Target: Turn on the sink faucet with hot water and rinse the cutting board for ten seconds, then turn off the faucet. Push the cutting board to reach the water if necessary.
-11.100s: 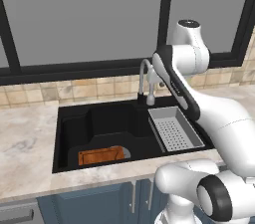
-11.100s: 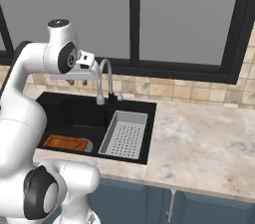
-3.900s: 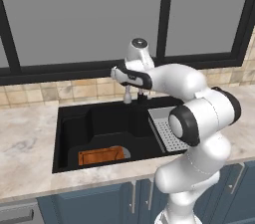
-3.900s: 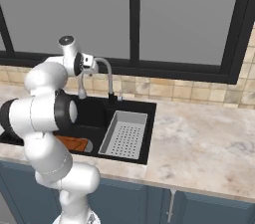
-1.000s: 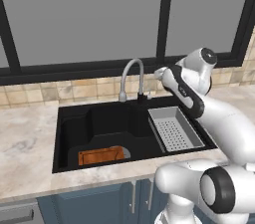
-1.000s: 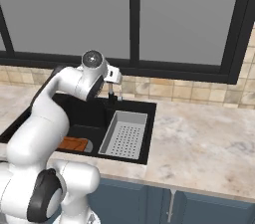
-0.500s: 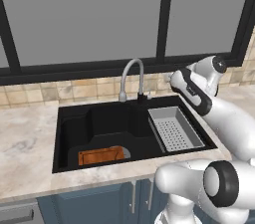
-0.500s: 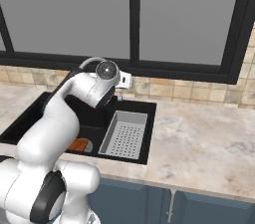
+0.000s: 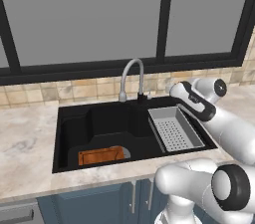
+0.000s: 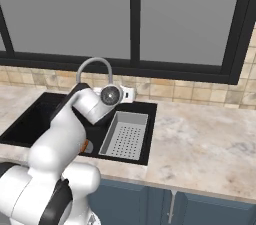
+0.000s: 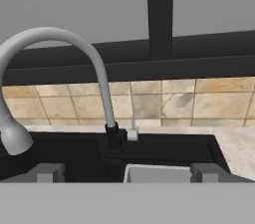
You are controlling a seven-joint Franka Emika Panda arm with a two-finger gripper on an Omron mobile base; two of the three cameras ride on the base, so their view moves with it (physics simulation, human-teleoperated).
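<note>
The sink faucet (image 9: 133,66) arches over the back rim of the black sink (image 9: 74,118), its spout head turned left over the basin. No water runs from it. In the hand view the faucet (image 11: 94,63) stands straight ahead, with its small handle (image 11: 132,133) beside the black base. My gripper (image 11: 127,172) is open, its fingertips (image 11: 47,172) wide apart and short of the faucet, holding nothing. The cutting board (image 9: 101,156) lies flat at the basin's front left, well away from the spout. A sliver of the cutting board (image 10: 86,146) peeks out beside my arm.
A grey perforated drainer tray (image 9: 174,128) fills the right part of the sink, just below my hand. Marble counter (image 9: 25,143) surrounds the basin, with a tiled backsplash (image 9: 74,91) and dark-framed windows behind.
My hand has come down toward the faucet base, and now hangs near the back end of the drainer tray. The faucet's spout has swung to the left; the cutting board has not moved.
</note>
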